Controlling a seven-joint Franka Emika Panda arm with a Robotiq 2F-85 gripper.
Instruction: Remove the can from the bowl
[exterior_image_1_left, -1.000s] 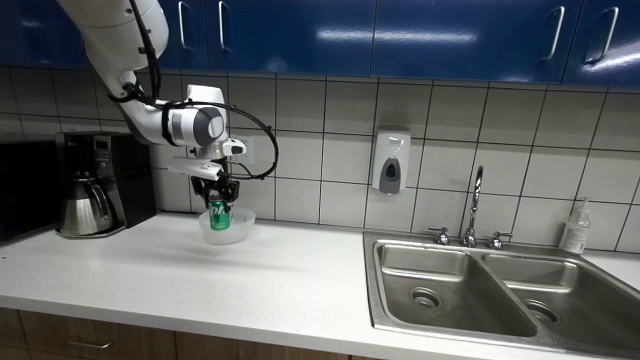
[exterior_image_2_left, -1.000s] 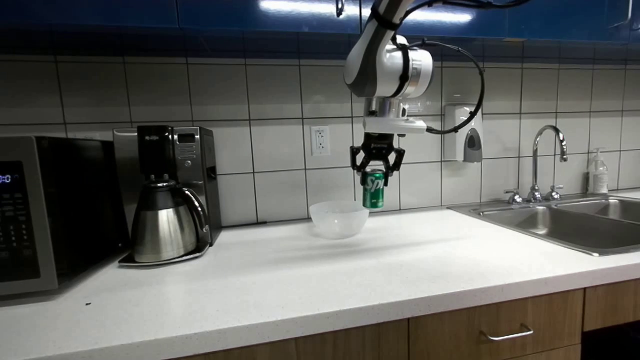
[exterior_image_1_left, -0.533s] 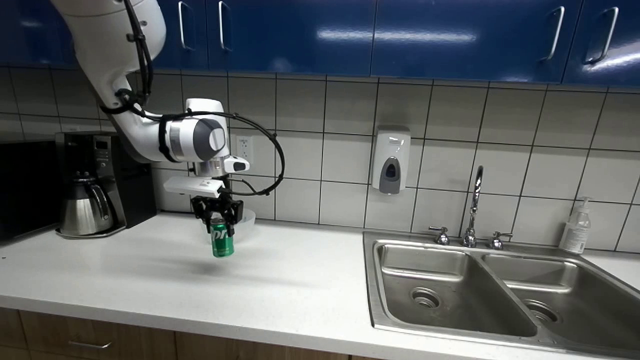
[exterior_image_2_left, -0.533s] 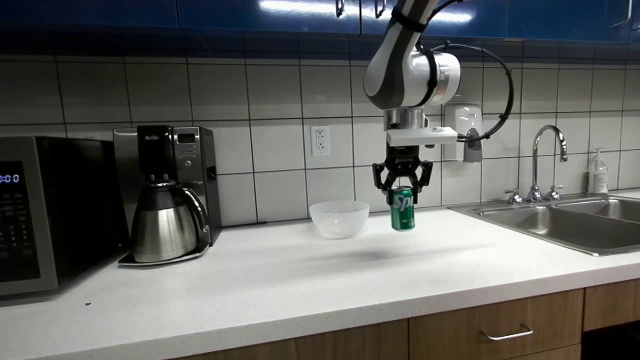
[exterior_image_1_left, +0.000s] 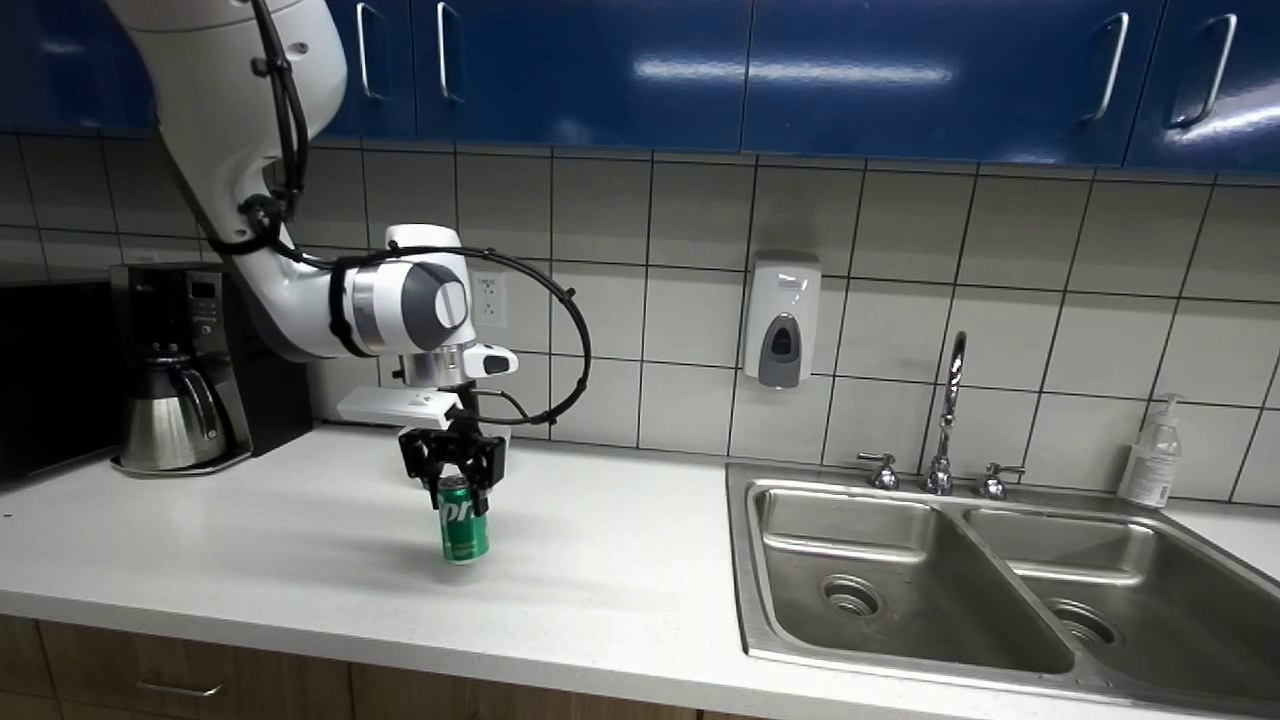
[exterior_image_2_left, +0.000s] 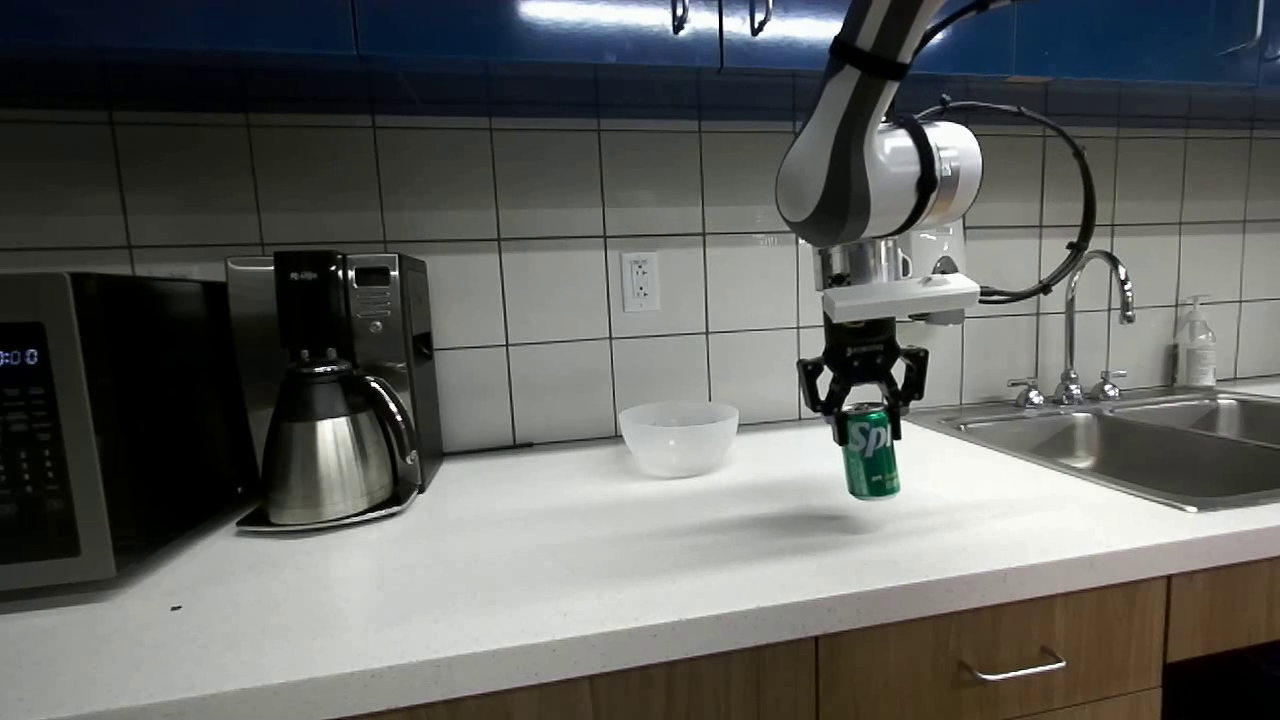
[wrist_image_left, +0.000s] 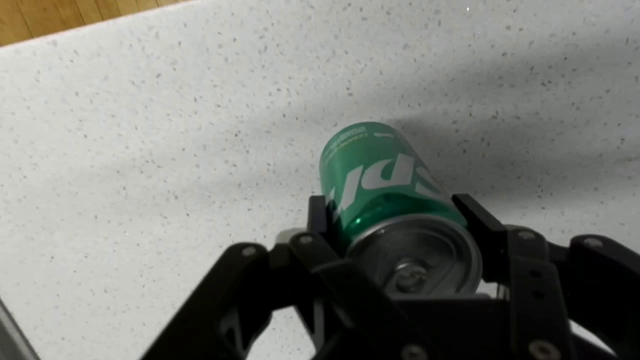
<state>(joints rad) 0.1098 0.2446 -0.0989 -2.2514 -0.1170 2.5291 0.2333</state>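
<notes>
Can (exterior_image_2_left: 873, 462) hangs clear of bowl (exterior_image_2_left: 679, 440), pinched by fingers (wrist_image_left: 480, 220) just above counter (exterior_image_2_left: 480, 580); likely set-down step, next: ease down, release.

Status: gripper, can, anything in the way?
Gripper shut on the can. It's out of the bowl, held just above the counter. Nothing seen in the way; bowl stands apart from the can.

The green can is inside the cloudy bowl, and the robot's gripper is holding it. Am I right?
Not quite: the green can isn't inside the cloudy bowl. An exterior view shows it outside the bowl, over the counter. The gripper does hold it, as you said.
</notes>
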